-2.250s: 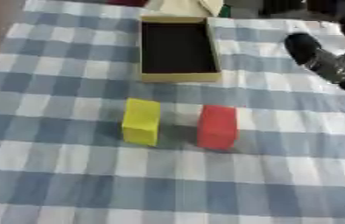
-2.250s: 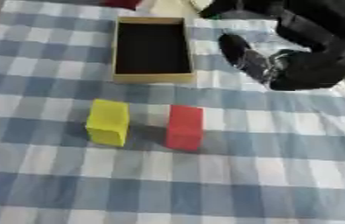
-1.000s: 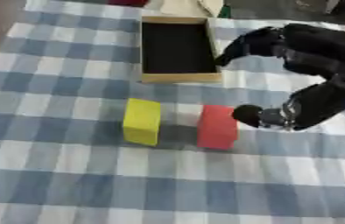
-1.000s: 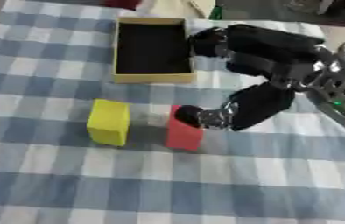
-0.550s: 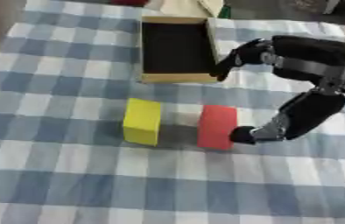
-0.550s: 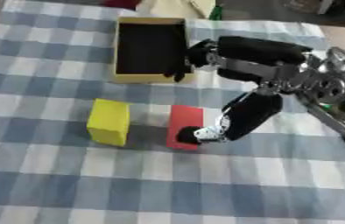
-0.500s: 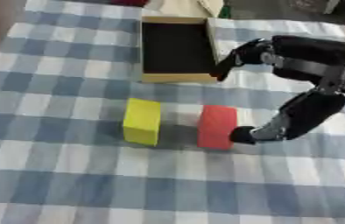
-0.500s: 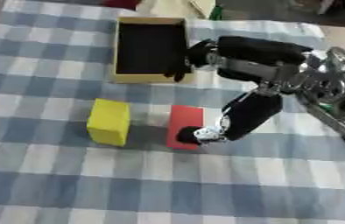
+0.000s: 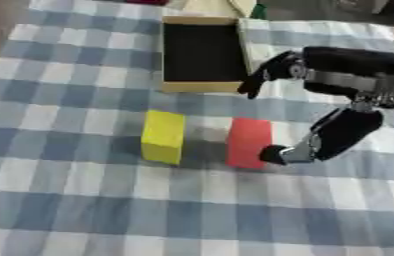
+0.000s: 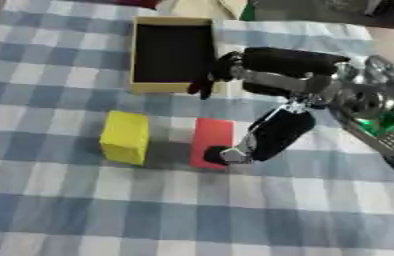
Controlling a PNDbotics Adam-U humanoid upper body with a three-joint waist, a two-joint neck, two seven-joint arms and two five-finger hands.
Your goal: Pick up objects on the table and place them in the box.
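the red block [image 9: 249, 142] stands on the blue and white checked cloth [image 9: 69, 200] that covers the table, near the middle of the view, and carries no label or writing that can be read. just to its left, apart from it by a narrow strip of cloth, stands the yellow block [image 9: 164, 136], also plain on every face that shows. beyond both blocks, toward the far edge, lies the box [image 9: 202, 86], an open tan tray with a dark inside; nothing can be seen lying in it, and no print shows on its walls. behind the box a pale flap or lid [image 9: 209, 7] leans away from it

the right hand [image 9: 340, 131] comes in from the right side, black with silver joints. its thumb [image 9: 279, 153] hangs in the air above the red block, not touching it, while its fingers [image 9: 266, 75] stretch out above, well over the block, with their tips near the box's near right corner. so the hand is spread wide, thumb and fingers far apart, and is not closed round the block. on the arm behind the hand, in the right eye view, a green patch [image 10: 391, 114] shows. the left hand shows in neither view
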